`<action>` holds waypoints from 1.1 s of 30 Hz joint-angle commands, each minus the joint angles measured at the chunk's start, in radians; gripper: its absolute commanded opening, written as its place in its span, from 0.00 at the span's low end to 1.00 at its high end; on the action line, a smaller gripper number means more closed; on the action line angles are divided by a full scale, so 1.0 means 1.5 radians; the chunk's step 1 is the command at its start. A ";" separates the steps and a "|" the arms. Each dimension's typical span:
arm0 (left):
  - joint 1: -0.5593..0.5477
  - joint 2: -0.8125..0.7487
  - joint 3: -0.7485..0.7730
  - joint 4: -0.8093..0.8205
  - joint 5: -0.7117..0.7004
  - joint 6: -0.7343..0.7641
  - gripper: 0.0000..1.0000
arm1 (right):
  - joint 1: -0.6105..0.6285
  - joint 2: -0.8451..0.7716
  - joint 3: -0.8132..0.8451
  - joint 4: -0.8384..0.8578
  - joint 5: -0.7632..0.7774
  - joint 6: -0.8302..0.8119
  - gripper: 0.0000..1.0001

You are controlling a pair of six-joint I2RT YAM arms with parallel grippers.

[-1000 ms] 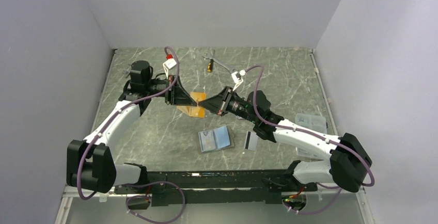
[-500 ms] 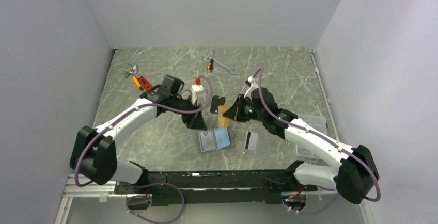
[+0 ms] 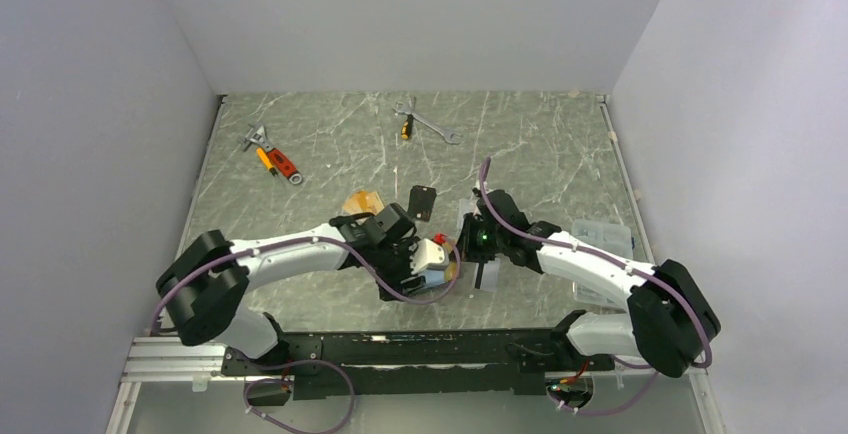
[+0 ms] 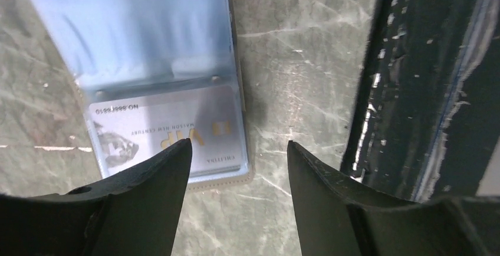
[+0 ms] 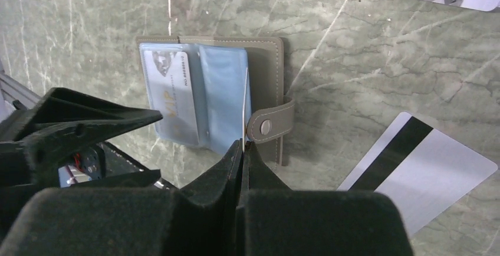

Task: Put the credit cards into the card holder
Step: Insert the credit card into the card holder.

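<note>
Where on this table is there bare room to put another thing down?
Bare marble lies far right, between the spanner and the clear box, and far middle, between the spanner and the orange-handled wrench. Crowded near the middle: left claw, right claw pinching an orange card, holder and striped card sit close together.

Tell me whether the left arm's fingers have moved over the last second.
Yes. The left fingers swung away from the wrench at the far edge, toward the near edge and rightward, and now hang open over the wallet's edge.
</note>
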 commanded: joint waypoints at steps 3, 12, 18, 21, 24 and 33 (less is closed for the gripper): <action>-0.042 0.075 0.047 0.036 -0.112 0.044 0.67 | -0.014 -0.010 -0.029 0.044 -0.009 -0.016 0.00; -0.058 0.122 0.073 -0.005 -0.137 0.104 0.58 | -0.021 -0.047 -0.056 0.056 -0.035 -0.003 0.00; -0.065 0.094 0.036 -0.032 -0.161 0.149 0.51 | -0.063 -0.073 -0.048 0.060 -0.057 -0.013 0.00; -0.065 0.084 0.035 -0.040 -0.172 0.156 0.50 | -0.081 -0.053 -0.035 0.060 -0.069 -0.028 0.00; -0.064 0.078 0.040 -0.044 -0.183 0.157 0.49 | -0.083 -0.034 -0.026 0.063 -0.082 -0.035 0.00; -0.057 0.053 0.076 -0.069 -0.161 0.140 0.52 | -0.083 -0.102 -0.043 0.057 -0.100 -0.017 0.00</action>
